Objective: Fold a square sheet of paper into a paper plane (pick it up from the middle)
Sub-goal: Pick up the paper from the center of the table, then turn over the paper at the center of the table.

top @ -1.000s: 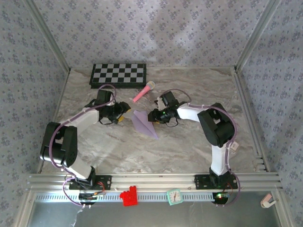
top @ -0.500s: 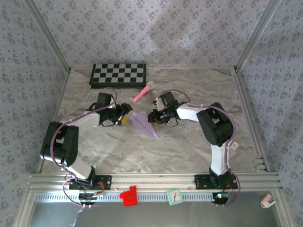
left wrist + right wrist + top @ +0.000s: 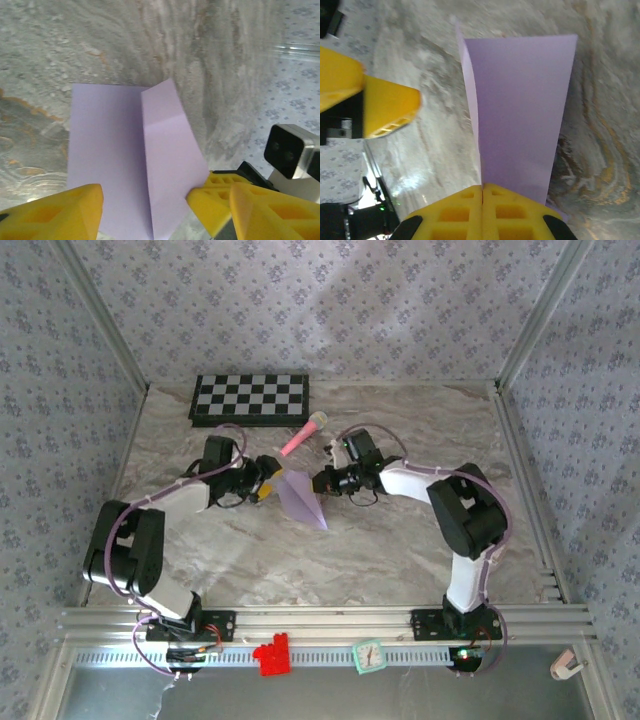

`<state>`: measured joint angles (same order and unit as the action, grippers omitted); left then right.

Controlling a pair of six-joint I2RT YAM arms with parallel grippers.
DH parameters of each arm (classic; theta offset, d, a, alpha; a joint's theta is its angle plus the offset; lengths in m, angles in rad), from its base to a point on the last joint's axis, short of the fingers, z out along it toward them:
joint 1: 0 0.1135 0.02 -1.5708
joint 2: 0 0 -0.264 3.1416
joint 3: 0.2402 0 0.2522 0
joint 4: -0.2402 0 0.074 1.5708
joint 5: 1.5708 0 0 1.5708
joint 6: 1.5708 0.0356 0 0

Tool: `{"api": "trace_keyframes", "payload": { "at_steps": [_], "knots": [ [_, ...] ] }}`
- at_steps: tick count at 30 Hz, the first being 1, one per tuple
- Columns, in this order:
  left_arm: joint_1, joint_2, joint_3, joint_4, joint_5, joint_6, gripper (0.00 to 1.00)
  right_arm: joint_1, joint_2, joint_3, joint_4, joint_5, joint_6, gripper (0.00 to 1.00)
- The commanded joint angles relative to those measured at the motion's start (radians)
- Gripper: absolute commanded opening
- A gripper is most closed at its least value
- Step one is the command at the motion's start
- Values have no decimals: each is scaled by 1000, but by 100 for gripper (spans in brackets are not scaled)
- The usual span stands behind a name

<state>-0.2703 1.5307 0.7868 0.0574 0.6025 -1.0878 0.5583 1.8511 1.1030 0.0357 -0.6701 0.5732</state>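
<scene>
The square sheet of paper is folded into a slim pale-lavender paper plane [image 3: 301, 498] with a centre crease, lying mid-table with its sharp tip toward the near right. My right gripper [image 3: 321, 482] is at its right side. In the right wrist view the yellow pads [image 3: 483, 188] are pressed together on the folded edge of the paper plane [image 3: 520, 100], which stands up from the marble. My left gripper [image 3: 268, 480] is at the paper's left end, open. Its two yellow fingers straddle the paper plane [image 3: 125, 150] without pinching it, and the right finger [image 3: 212, 200] is clear of the paper's edge.
A black-and-white checkered board [image 3: 250, 398] lies at the back left. A pink toy microphone [image 3: 303, 435] lies just behind the grippers. A red block [image 3: 270, 655] and a small clock [image 3: 367, 656] sit on the front rail. Patterned walls enclose the table.
My right gripper has closed onto the paper's folded edge and shifted slightly back. The paper has swung a little left with it. My left gripper has edged right, staying open.
</scene>
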Motion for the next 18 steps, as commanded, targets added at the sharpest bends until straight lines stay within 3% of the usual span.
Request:
{"api": "trace_keyframes", "payload": {
  "at_steps": [1,8,18],
  "knots": [
    [-7,-63,-14,172,70,-60,70,-19,-93,-29,120,-18,89,4],
    [-47,-125,-50,430,105,-123,74,-53,-172,-88,380,-71,309,5],
    [-108,-91,-32,625,164,-168,72,-83,-247,-152,597,-154,521,7]
  ]
}}
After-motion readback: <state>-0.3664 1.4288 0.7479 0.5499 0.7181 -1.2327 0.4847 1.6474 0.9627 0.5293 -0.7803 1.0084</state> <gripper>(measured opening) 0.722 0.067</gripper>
